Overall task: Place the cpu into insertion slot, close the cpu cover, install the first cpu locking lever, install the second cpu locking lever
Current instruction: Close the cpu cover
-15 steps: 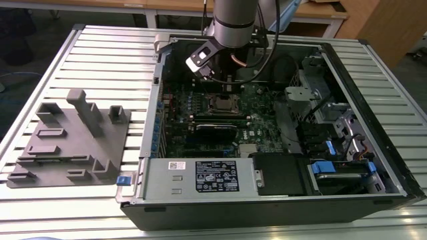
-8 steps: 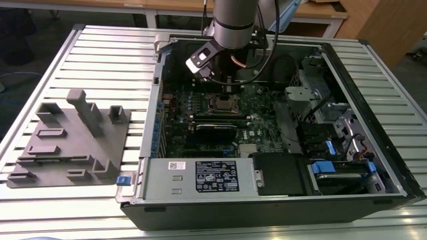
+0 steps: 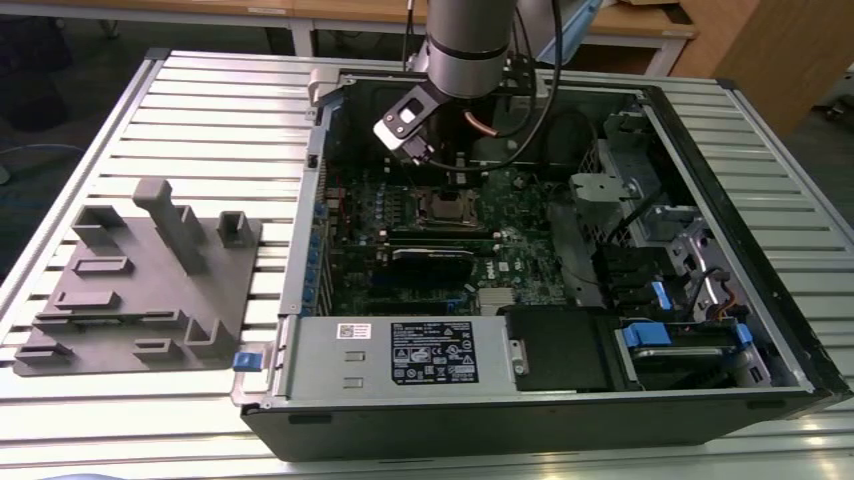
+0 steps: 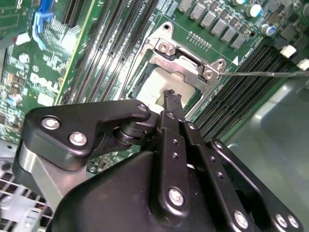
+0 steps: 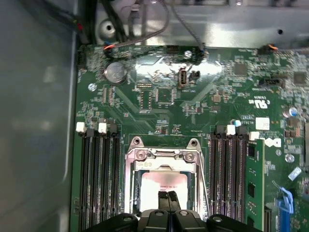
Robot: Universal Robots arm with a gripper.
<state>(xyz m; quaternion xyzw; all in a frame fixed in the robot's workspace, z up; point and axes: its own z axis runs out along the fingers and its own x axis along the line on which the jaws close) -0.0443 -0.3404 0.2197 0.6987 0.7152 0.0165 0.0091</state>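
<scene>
- Our arm [image 3: 467,45] hangs straight down, gripper [image 5: 167,195] clenched on nothing, tips just over the cpu [image 5: 153,182].
- We see the cpu silvery-tan, framed by the cover [image 5: 161,155].

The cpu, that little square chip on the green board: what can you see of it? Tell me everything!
The cpu is a small flat square with a pale silvery-tan metal top. It lies flat on the green motherboard, between rows of long black slots. The silver cpu cover frames it, so its face shows through the window. The hand, shut, sits right above its middle, hiding part; touching or not, I cannot tell.
</scene>
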